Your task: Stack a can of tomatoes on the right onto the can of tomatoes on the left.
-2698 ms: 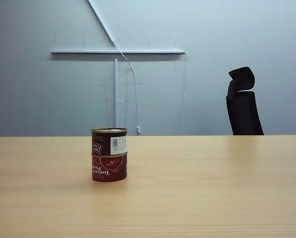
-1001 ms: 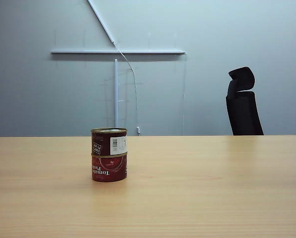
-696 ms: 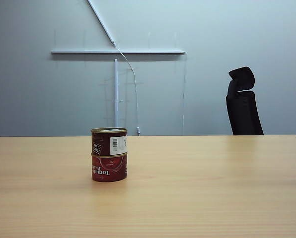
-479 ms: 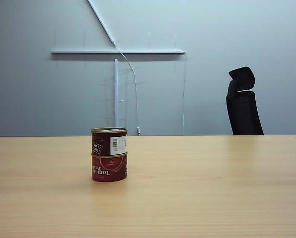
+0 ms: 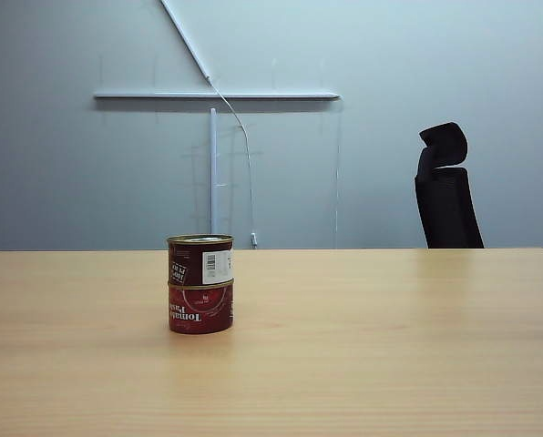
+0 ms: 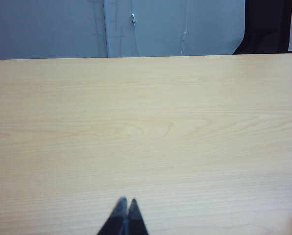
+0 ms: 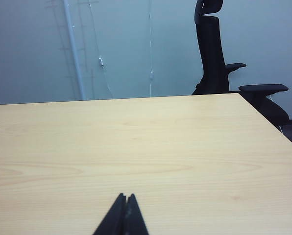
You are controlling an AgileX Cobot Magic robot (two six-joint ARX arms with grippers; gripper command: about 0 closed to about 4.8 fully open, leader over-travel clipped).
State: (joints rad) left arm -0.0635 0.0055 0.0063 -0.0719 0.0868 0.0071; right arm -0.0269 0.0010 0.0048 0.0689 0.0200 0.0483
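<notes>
Worktop: pale wood-grain worktop (image 5: pixel 363 346), filling the lower part of every view, bare apart from the cans.
Left hand: left hand (image 6: pixel 126 204) low over the near part of the worktop in its wrist view, its two dark fingers pressed together, clenched on nothing; not seen in the exterior view.
Right hand: right hand (image 7: pixel 126 197) likewise low over the near worktop in its own wrist view, fingers meeting at the tips, clenched and grasping nothing; well apart from the cans.
Lower tomato can: lower tomato can (image 5: pixel 200 309) upright on the worktop, left of its middle in the exterior view, red label printed upside down.
Upper tomato can: upper tomato can (image 5: pixel 200 261) standing squarely on the lower tomato can, touching it, upright, barcode panel on its right side.
Office chair: black office chair (image 5: pixel 445 187) beyond the worktop's far edge, right of the cans.
Wall: grey wall (image 5: pixel 71 164) behind the worktop, with white cable ducts (image 5: pixel 217 95) crossing above the cans.
</notes>
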